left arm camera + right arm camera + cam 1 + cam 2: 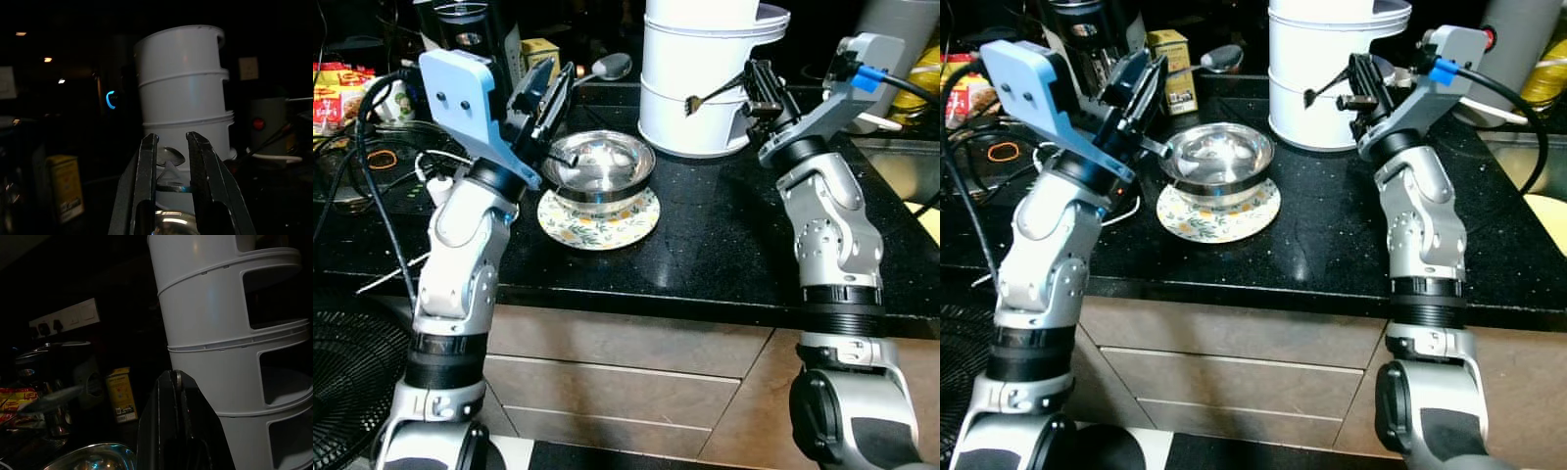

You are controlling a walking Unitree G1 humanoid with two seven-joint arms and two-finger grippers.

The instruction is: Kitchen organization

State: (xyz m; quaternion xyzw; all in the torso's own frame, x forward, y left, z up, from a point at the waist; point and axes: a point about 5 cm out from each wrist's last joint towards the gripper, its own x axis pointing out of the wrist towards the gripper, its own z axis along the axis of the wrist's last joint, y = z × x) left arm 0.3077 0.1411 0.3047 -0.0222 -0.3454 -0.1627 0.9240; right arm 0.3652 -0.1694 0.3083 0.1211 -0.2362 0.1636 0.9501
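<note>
No legible text is found. Print on the yellow box (1172,57) at the desk's (1332,245) rear edge and on the red-yellow packets (335,88) is too blurred to be read.

Head stereo downward; wrist close-ups.

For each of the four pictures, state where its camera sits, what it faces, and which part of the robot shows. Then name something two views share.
Left eye view: on the head, looking down at the black counter; both silver arms show.
Right eye view: beside it, same scene, steel bowl on a floral plate.
Left wrist view: along the left gripper, holding a spoon, facing the white tiered container.
Right wrist view: along the right gripper, jaws shut on a fork.
Shared: both wrist views show the container and yellow box.
</note>
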